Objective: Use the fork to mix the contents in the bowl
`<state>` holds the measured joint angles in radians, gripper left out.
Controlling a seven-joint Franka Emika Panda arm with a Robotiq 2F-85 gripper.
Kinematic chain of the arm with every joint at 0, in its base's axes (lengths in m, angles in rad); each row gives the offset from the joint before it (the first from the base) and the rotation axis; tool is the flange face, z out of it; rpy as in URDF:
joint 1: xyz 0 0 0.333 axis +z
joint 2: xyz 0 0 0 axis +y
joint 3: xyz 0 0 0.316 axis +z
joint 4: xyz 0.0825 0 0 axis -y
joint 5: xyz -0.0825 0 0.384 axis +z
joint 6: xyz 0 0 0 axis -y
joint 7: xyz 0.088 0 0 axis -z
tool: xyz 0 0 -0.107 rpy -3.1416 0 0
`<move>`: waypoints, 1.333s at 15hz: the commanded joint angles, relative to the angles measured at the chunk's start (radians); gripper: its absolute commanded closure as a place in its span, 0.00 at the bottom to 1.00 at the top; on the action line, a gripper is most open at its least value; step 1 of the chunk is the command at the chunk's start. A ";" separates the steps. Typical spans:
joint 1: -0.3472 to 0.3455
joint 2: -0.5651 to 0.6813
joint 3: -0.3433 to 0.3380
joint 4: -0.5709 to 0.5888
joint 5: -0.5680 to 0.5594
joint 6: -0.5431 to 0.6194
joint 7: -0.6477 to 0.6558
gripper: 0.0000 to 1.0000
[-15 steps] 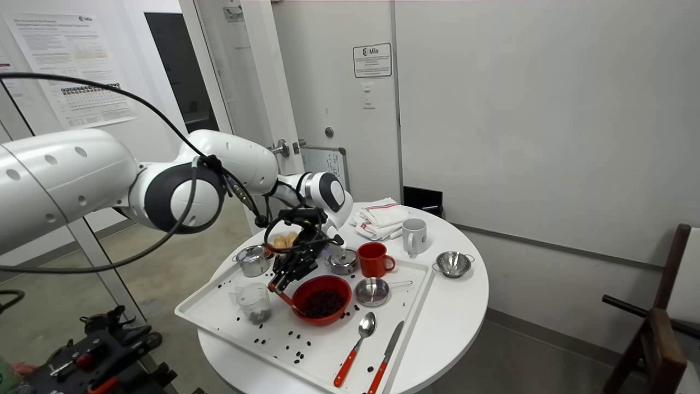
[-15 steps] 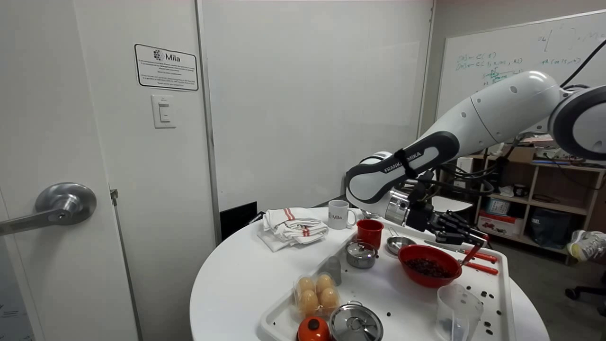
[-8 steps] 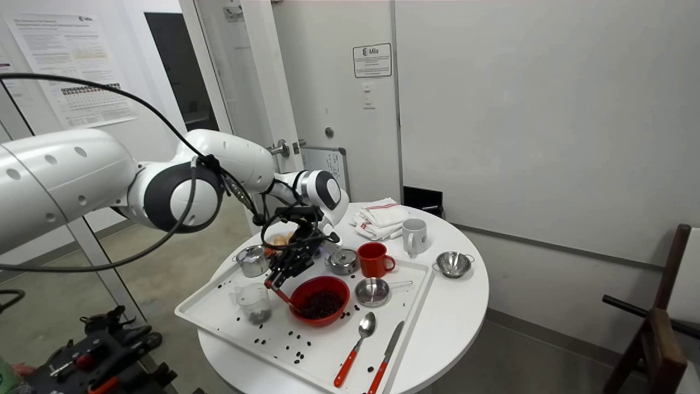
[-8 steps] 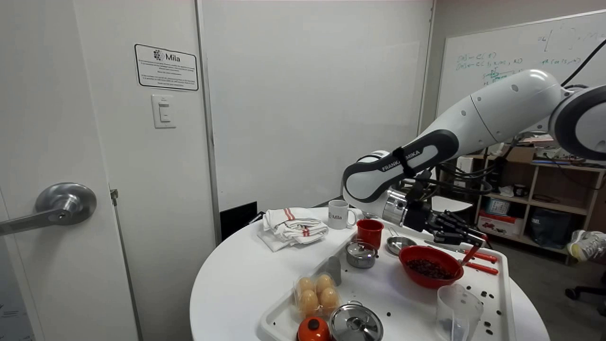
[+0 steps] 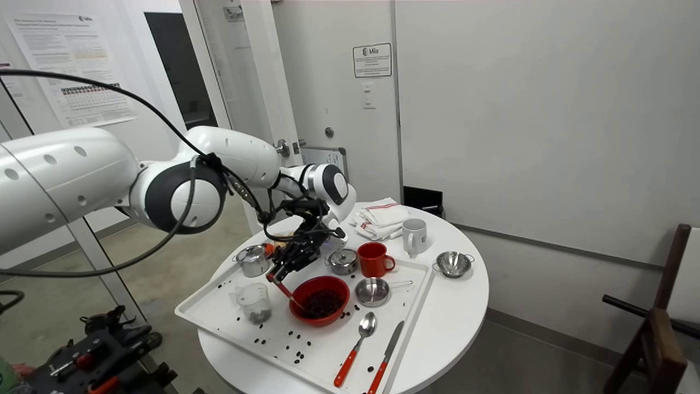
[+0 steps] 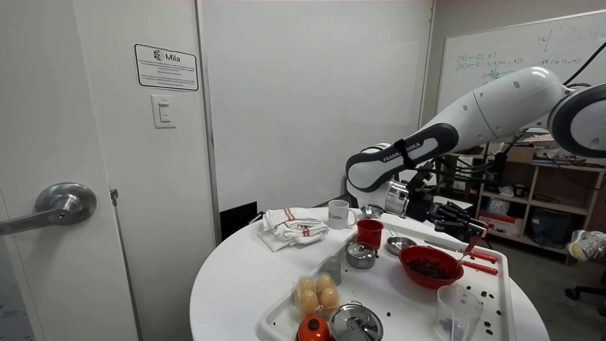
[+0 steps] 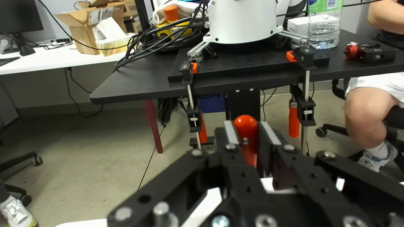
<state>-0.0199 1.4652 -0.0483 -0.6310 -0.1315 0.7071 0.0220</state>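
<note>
The red handle of the fork is clamped in the tool, just right of and below the centre of the wrist view. In both exterior views the fork is held at a slant, with its head reaching over the rim into the red bowl; the tines cannot be made out. The dark contents are seen in the bowl's bottom. The bowl is seated on a white tray on the round white counter, below and slightly left of the centre of an exterior view. In that frame, a clear measuring cup is placed to the left of the bowl, a small metal pan to the right, and a red mug to its upper right. At the lower right of the bowl, a spoon and a knife are laid side by side, red handles toward the bottom edge. Small dark pieces are scattered over the tray.
</note>
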 commanded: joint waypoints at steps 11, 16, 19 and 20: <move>0.038 0.000 -0.003 -0.005 0.008 -0.148 0.033 0.92; 0.037 0.000 0.005 0.005 0.042 -0.118 0.066 0.93; 0.014 0.000 0.010 0.023 0.107 -0.067 0.120 0.93; 0.005 0.000 0.011 0.030 0.129 -0.044 0.137 0.93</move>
<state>0.0146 1.4656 -0.0481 -0.6292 -0.0733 0.6245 0.0866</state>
